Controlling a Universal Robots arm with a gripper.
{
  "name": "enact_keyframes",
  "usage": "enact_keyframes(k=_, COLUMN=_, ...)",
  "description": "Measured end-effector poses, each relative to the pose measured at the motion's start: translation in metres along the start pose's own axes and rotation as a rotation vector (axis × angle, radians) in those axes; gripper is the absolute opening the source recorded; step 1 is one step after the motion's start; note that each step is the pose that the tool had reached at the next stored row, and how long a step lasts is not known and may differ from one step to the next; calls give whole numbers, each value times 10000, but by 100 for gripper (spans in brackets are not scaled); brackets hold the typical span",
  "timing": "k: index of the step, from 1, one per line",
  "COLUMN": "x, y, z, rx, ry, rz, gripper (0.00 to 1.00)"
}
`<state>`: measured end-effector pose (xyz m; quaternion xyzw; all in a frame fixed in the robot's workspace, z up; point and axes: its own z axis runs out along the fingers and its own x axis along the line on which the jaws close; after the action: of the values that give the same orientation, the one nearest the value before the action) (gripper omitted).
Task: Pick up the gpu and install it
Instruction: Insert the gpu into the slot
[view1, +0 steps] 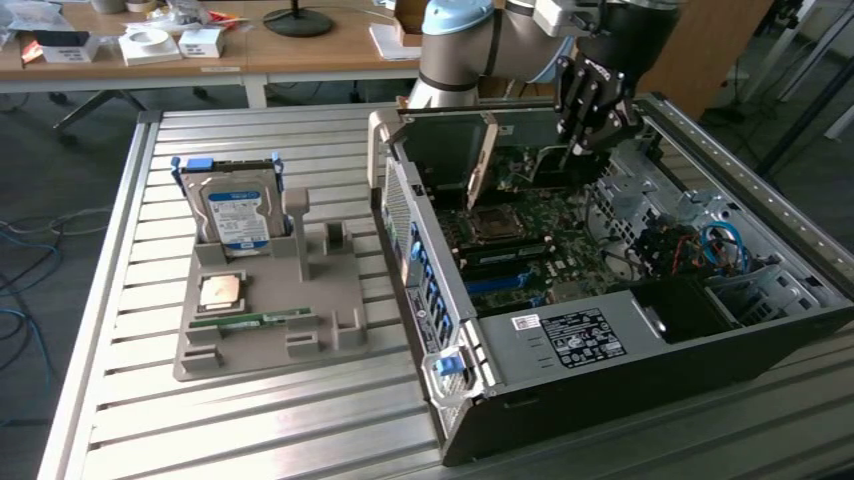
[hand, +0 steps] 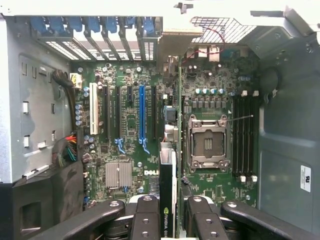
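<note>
The gpu (hand: 168, 190) is a thin dark card seen edge-on, its label partly readable between my fingers (hand: 146, 216), and its pale bracket end (hand: 170, 45) reaches toward the case's rear slots. My gripper (hand: 170, 222) is shut on it, one finger on each face. In the exterior view the gripper (view1: 590, 140) hangs above the open computer case (view1: 561, 400) with the gpu (view1: 527, 150) upright on edge above the green motherboard (view1: 534, 230). The card lines up along the black slots between the blue slot (hand: 141, 112) and the CPU socket (hand: 207, 142). I cannot tell whether it touches a slot.
The case's side walls and drive cage (view1: 747, 290) with blue cables (view1: 721, 245) are clear of the arm. On the slatted table, a grey fixture (view1: 340, 300) holds a silver hard drive (view1: 240, 215), a CPU chip (view1: 220, 290) and a memory stick (view1: 254, 320). Desks stand behind.
</note>
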<state>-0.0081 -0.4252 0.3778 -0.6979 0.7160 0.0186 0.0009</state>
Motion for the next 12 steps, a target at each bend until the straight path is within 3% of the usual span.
enact_keyframes(k=12, x=1, y=-1, z=37, rx=0, ry=1, rz=0, gripper=26)
